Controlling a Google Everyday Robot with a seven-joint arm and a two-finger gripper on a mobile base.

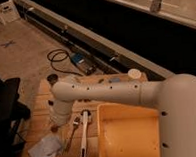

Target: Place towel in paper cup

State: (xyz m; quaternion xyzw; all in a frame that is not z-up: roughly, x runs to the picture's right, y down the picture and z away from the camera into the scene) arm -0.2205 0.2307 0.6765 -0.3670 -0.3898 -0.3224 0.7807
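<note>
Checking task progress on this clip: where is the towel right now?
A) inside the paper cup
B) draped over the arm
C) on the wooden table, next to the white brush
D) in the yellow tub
C: the towel lies crumpled on the wooden table near the white brush. The gripper points down at the table just beyond it, and the paper cup stands at the far edge.

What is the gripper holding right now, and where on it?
Cannot be told: the gripper is mostly hidden under the arm. The towel is not held; it lies loose on the table beside it.
</note>
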